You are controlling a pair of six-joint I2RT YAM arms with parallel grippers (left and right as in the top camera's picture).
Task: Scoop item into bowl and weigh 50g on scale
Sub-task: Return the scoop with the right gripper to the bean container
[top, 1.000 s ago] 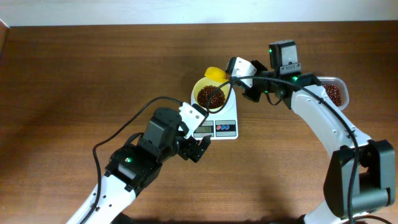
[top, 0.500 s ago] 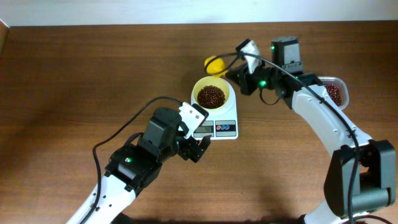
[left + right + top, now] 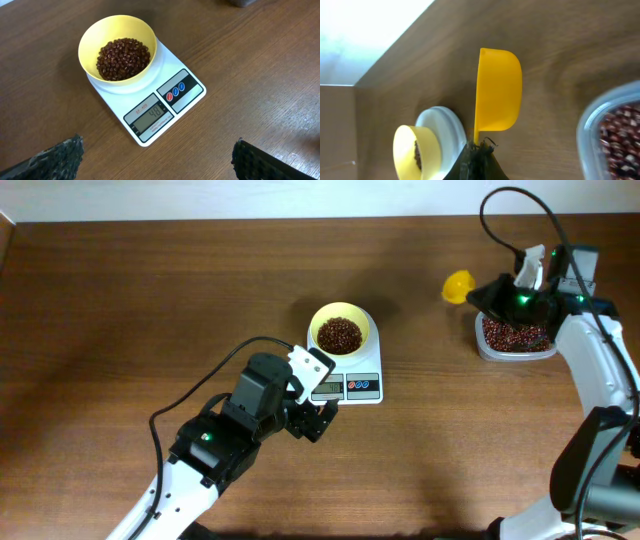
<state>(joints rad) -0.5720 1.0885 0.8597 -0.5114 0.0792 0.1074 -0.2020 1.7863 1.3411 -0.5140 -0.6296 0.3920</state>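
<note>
The pale yellow bowl (image 3: 340, 331) sits on the white scale (image 3: 358, 375), holding a heap of dark red-brown beans (image 3: 339, 334). In the left wrist view the bowl (image 3: 118, 50) and the scale (image 3: 165, 102) show, and the display reads 48. My left gripper (image 3: 312, 418) is open and empty, just below the scale's front left corner. My right gripper (image 3: 497, 293) is shut on the handle of the yellow scoop (image 3: 458, 284), held above the table left of the clear tub (image 3: 516, 337) of beans. In the right wrist view the scoop (image 3: 497, 90) looks empty.
The clear tub of beans stands at the far right near the table's back edge, and shows in the right wrist view (image 3: 610, 135). A black cable arcs above the right arm. The pale wall runs along the back edge.
My right gripper has carried the yellow scoop from over the bowl to the right, up to the clear tub. The left arm has not moved.
</note>
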